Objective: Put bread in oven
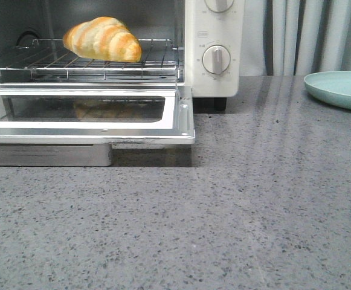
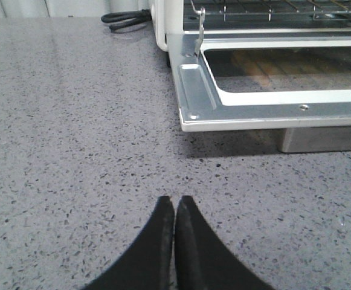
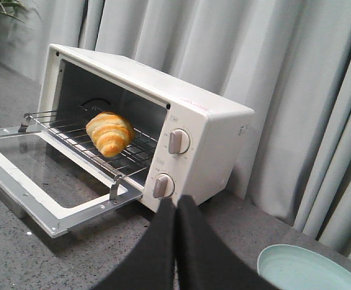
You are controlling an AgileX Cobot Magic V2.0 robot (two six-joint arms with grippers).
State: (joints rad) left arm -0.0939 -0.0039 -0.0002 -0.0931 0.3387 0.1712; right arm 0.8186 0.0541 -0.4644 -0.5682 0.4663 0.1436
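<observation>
The left gripper (image 2: 174,202) hangs over bare counter (image 2: 72,151), its jaws pressed together on nothing, near the corner of the dropped-open door (image 2: 266,99). One oven (image 1: 211,48) stands open, with one bread (image 1: 103,39) lying on its wire rack (image 1: 72,66) inside and two dials (image 1: 216,59) on its panel. The right gripper (image 3: 176,205) is likewise closed and empty. One teal plate (image 1: 341,89) sits well right.

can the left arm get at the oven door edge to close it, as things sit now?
Probably yes. The left gripper sits shut over bare countertop, with nothing between it and the lowered oven door. The bread is already on the wire rack, clear of the door.
</observation>
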